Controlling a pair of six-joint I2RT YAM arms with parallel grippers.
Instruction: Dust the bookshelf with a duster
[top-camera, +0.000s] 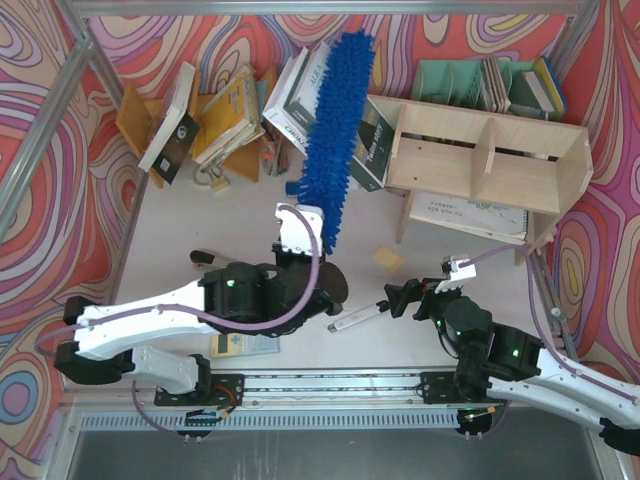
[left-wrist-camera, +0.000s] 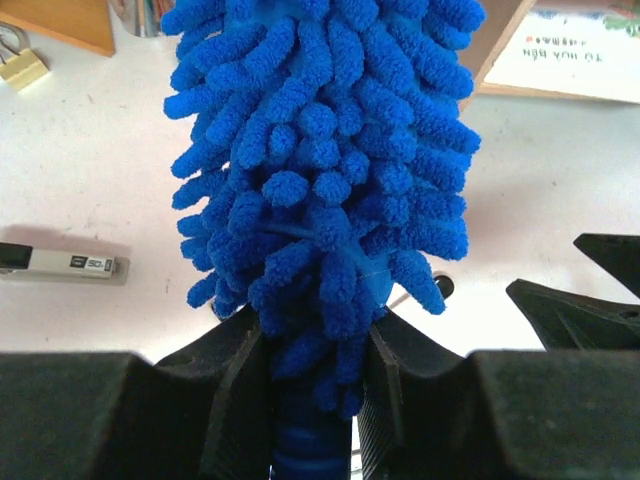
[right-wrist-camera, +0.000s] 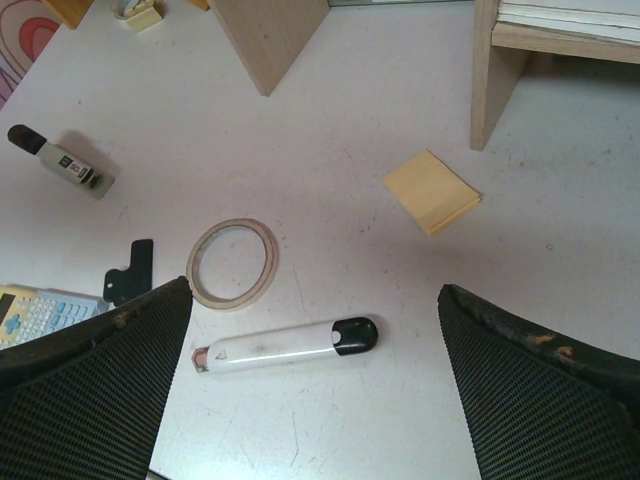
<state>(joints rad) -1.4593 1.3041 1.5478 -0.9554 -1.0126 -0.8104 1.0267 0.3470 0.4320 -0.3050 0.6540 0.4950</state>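
Note:
The fluffy blue duster (top-camera: 335, 140) points away from the arms, its tip lying over the books left of the bookshelf (top-camera: 490, 165). My left gripper (top-camera: 322, 250) is shut on the duster's smooth blue handle, just below the fluff. In the left wrist view the duster (left-wrist-camera: 320, 150) fills the middle and the left gripper (left-wrist-camera: 312, 400) clamps its base. A corner of the bookshelf (left-wrist-camera: 500, 40) shows top right. My right gripper (top-camera: 398, 300) hovers low in front of the shelf, open and empty. In the right wrist view the right gripper (right-wrist-camera: 315, 295) is wide apart above the table, with the bookshelf's panels (right-wrist-camera: 495, 75) at the top.
A white-and-black marker pen (right-wrist-camera: 285, 345), a tape ring (right-wrist-camera: 232, 262), yellow sticky notes (right-wrist-camera: 432, 190), a black clip (right-wrist-camera: 130, 270) and a calculator (right-wrist-camera: 30, 315) lie under the right gripper. A teal organizer (top-camera: 470, 82) stands behind the shelf. An orange rack (top-camera: 135, 120) with books (top-camera: 230, 115) stands back left.

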